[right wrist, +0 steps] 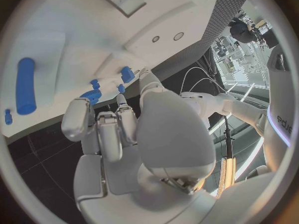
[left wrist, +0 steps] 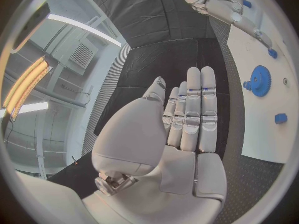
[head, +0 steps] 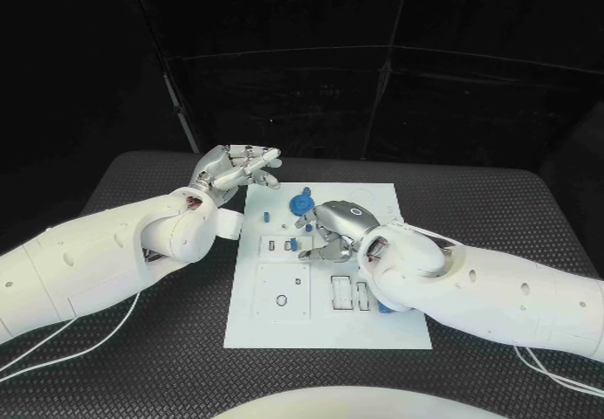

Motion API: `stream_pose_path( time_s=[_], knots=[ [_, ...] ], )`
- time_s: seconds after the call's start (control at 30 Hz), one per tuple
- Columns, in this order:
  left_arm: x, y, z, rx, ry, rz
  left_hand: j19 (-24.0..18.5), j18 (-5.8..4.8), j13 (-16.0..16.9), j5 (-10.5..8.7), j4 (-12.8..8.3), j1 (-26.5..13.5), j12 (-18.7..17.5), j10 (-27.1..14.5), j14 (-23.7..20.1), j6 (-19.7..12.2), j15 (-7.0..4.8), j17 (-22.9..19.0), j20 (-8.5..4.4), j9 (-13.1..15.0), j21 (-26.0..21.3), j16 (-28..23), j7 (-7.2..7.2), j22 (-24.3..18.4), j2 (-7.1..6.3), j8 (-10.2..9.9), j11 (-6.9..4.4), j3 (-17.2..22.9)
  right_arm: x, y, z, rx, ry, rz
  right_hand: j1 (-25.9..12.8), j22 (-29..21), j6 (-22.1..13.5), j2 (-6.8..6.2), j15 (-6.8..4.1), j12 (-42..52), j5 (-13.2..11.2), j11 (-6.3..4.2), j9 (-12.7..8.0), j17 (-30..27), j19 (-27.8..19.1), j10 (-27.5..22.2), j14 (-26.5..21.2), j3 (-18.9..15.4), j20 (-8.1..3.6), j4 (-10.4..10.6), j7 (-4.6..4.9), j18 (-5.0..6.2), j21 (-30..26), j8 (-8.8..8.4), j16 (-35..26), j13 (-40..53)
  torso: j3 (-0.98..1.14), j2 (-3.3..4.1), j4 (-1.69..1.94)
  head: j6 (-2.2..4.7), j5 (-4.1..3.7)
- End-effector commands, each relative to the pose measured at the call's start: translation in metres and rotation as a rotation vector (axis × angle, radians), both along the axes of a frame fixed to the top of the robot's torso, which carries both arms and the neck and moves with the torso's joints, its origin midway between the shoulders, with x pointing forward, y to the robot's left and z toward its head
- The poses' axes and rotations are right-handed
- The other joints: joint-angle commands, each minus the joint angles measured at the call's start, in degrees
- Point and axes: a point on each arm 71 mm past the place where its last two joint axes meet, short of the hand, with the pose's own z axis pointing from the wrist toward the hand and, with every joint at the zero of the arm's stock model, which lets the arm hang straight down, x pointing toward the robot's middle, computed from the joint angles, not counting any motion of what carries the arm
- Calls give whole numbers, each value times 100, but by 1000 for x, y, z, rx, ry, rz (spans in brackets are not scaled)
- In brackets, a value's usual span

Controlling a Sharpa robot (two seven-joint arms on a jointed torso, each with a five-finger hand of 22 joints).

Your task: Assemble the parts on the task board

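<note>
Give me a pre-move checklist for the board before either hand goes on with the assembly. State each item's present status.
1. Left hand free of parts: ok. It is raised beyond the task board's far left corner, fingers extended together, nothing in it.
2. Right hand over the task board: ok, it is above the board's middle.
3. Right hand holding a part: cannot tell. Its fingers curl down over small blue pieces, and the contact is hidden.
4. Blue gear clear of both hands: ok. It sits near the board's far edge, untouched.
5. Blue cylinder lying on the board: ok.
6. Rectangular slots at the near end unfilled: ok, they look empty.
</note>
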Motion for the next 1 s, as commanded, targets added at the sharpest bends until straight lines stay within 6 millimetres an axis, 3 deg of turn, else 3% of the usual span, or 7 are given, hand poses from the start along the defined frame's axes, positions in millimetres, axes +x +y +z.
stream_pose_path(
  time_s=[0.03,0.2,0.27,0.37,0.47,0.67,1.0],
  knots=[
    [-1,-1,-2,82,3,-59,281,87,27,-19,43,-20,53,221,410,123,-111,213,-110,11,242,243,-35,118,34,32,-78,-57,-6,-5,19,162,-56,79,71,-31,-41,2,53,-5,-9,-1,8,1175,-20,4,519,15,47,34,12,-50,-47,33,-17,311,-8,-17,-5,23,-4],
    [-2,4,-8,231,33,-86,686,38,233,-20,194,-109,311,700,815,202,-303,1382,-305,22,1041,1610,-156,703,26,35,-225,-122,-6,-29,39,250,9,90,197,-481,-14,115,39,-190,98,-14,13,867,-292,-168,438,47,39,4,-5,35,-274,99,-140,98,11,-43,-3,38,26],
    [-3,7,-12,315,68,-107,1001,-164,557,-21,237,-153,764,1004,887,232,-389,3601,-381,54,2337,4049,-225,2291,-9,121,-330,-154,-4,-45,52,292,45,73,241,-727,54,173,20,-298,153,-38,24,675,-437,-261,386,54,24,-25,-29,81,-412,163,-228,-24,16,-49,-6,32,43],
    [-6,9,-17,447,114,-147,1136,-292,1178,-23,400,-433,1570,1030,945,309,-432,5097,-452,155,3219,5620,-319,3380,-5,353,-416,-255,3,-67,68,358,77,28,238,-776,85,202,7,-314,178,-52,27,638,-459,-271,378,45,13,-33,-43,88,-448,195,-250,-45,28,-95,-23,42,42],
    [-10,8,-24,601,168,-210,1156,-414,3533,-1,560,-939,4123,689,970,283,-532,6221,-482,520,4110,6751,-406,4471,127,932,-585,-437,12,-88,81,411,95,-24,245,-797,106,246,-7,-316,227,-65,26,633,-459,-267,379,43,0,-55,-55,90,-468,224,-258,-51,43,-147,-36,32,68],
    [-16,2,-32,931,237,-318,1201,-473,5944,-27,568,-1470,6401,855,1094,8,-570,6977,-584,1329,4669,7493,-595,5229,273,1918,-622,-851,26,-116,91,448,110,-107,257,-883,106,274,-19,-351,309,-76,21,566,-493,-291,365,31,-14,-96,-63,104,-519,243,-293,-97,78,-239,-40,-13,116],
    [-7,-15,-34,1222,231,-324,1349,-567,6451,-237,557,-1585,6825,996,1121,-251,-600,7091,-565,1951,5001,7598,-634,5777,283,2570,-655,-1070,34,-126,91,414,113,-161,180,-1010,48,222,-28,-401,425,-78,8,459,-529,-321,345,-108,-28,-113,-63,120,-610,259,-359,-167,140,-332,-18,-94,157]
  ],
)
